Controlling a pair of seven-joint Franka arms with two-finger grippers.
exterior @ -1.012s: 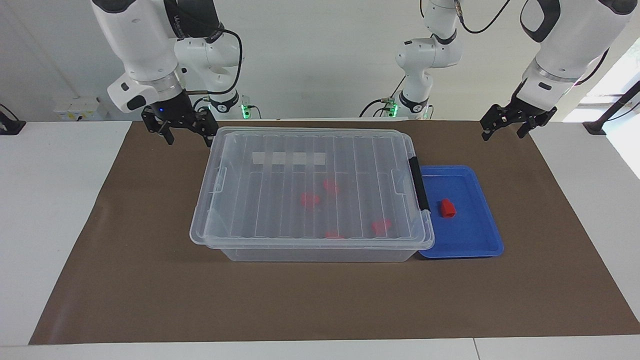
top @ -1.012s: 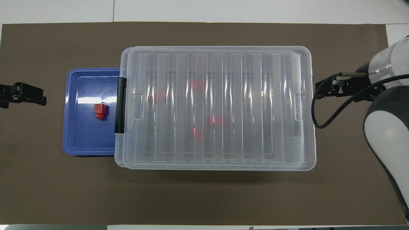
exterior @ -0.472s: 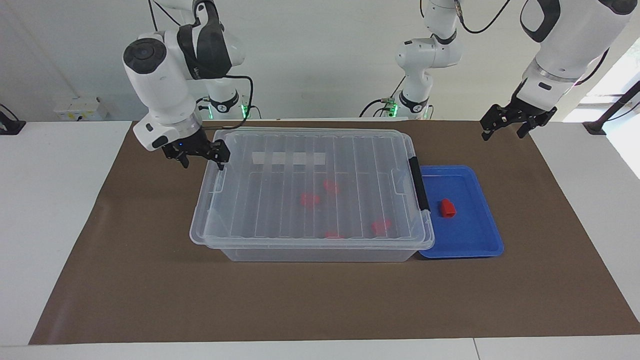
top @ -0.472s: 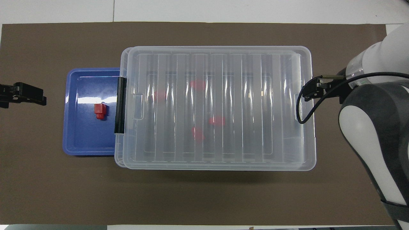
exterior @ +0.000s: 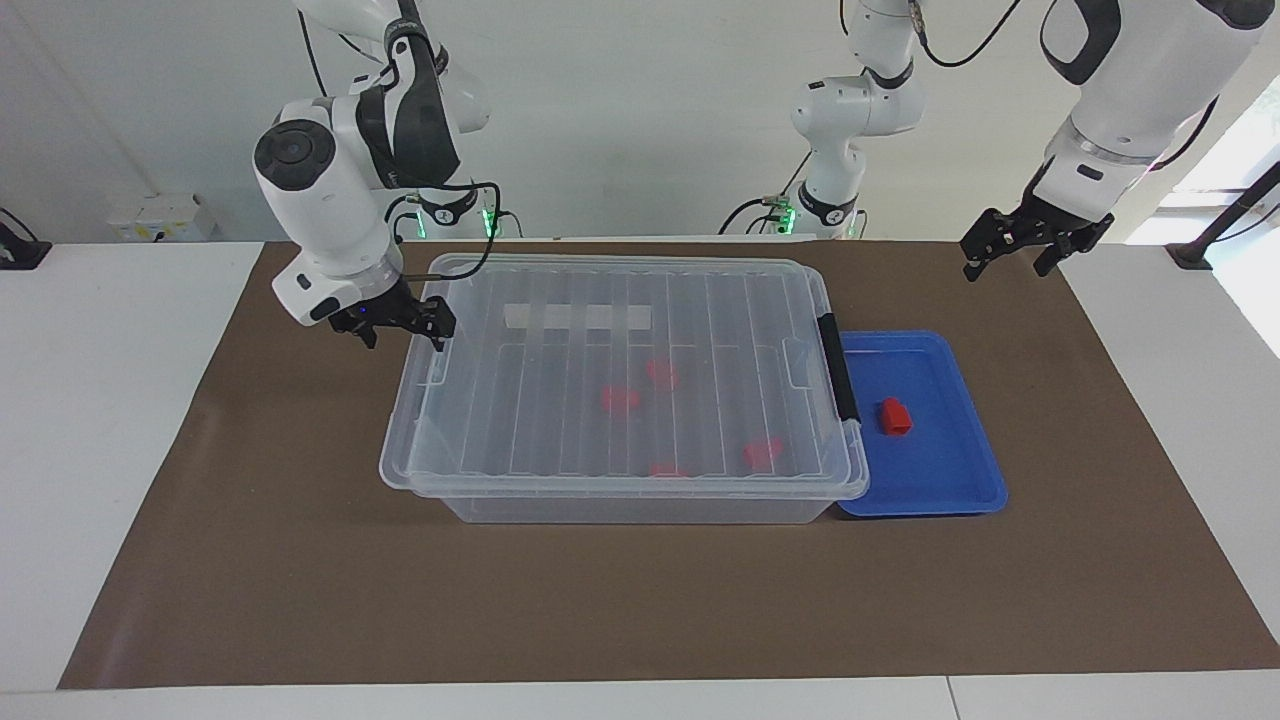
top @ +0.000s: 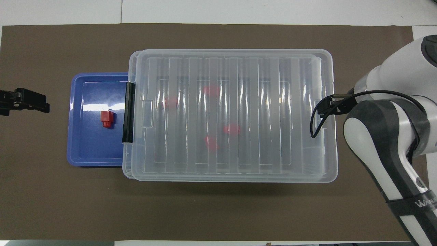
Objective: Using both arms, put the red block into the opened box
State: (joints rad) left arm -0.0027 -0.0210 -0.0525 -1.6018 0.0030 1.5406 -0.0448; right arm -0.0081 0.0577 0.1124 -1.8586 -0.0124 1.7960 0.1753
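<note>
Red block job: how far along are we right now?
Nothing is finished. The red block lies in the blue tray, and the ribbed lid covers the clear bin. In hand: the right claw, open, is at the lid's edge at the right arm's end. The left claw waits, open. Left: open the lid, pick the block, drop it in.

Left gripper [top: 20,101] partly cut off by overhead view's edge; red pieces [exterior: 620,400] blurred under ribbed lid [exterior: 700,300].
</note>
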